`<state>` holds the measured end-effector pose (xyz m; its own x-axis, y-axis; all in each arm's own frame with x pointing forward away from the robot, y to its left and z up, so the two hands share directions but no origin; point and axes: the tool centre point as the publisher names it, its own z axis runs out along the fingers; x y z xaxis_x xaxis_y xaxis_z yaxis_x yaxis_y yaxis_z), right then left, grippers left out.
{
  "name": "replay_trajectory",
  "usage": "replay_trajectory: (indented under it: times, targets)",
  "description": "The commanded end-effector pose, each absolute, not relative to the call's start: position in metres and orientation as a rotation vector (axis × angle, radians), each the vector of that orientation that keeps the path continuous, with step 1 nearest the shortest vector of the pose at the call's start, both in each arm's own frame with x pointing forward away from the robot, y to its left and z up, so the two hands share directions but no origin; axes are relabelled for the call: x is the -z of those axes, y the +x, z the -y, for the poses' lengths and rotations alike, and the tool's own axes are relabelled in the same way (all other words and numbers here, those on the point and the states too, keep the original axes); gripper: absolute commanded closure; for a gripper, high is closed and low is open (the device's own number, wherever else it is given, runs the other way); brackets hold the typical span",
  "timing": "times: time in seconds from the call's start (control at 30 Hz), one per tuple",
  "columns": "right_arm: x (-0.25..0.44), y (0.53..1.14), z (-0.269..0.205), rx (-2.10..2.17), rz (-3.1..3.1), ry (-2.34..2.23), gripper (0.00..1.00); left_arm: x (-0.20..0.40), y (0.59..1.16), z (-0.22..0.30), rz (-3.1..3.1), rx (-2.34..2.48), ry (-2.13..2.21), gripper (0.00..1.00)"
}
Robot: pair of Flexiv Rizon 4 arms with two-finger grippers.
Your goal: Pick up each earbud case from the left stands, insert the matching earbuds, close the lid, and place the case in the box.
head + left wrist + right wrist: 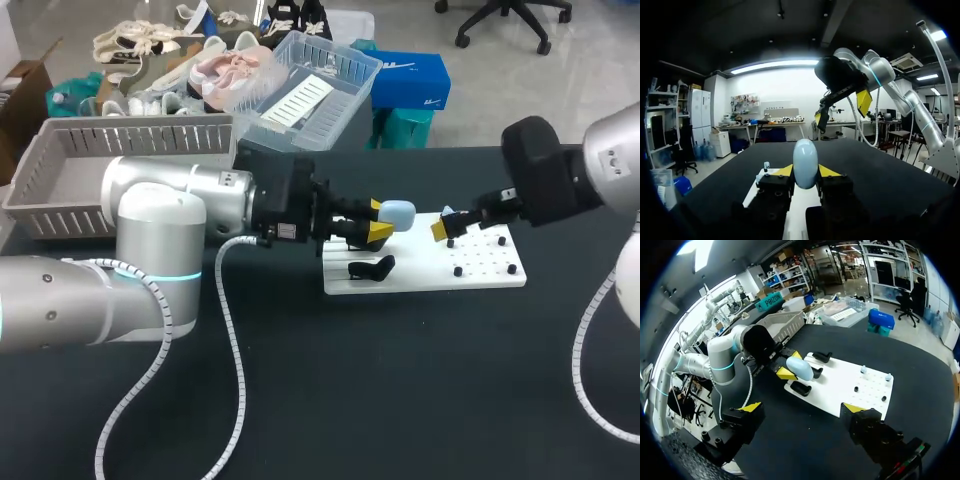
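Black table (pixel 400 400) carries a white board (pixel 480 275); above its eleven o'clock edge the left claw (pixel 378 220) pinches the blue case (pixel 400 214). At the case's three o'clock the right claw (pixel 802 408) gapes wide. I think the round case may slip from so small a grip.

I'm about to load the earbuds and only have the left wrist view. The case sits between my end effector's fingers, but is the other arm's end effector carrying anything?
Observer: No. The right wrist view shows the right end effector open, with its fingers wide apart and nothing between them.
Operator: Where is it relative to the board?
Observer: In the head view it hangs over the pegged part of the white board, apart from the light blue case.
Operator: Any other cases on the stands?
Observer: None visible. The black stand nearest the case is bare.
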<state>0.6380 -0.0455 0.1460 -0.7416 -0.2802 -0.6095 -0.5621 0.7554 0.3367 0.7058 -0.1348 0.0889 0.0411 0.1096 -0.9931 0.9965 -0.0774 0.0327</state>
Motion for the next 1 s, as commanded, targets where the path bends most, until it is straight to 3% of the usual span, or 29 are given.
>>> replay_trajectory:
  times: [0.03,1.0]
  targets:
    - [-0.14,0.649,0.034,-0.722,-2.428,-0.649,0.0,-0.088,0.705,0.135,-1.225,1.181,1.362,1.0]
    - [-0.108,0.683,0.019,-0.702,-2.547,-0.603,0.0,-0.088,0.705,0.135,-1.225,1.181,1.362,1.0]
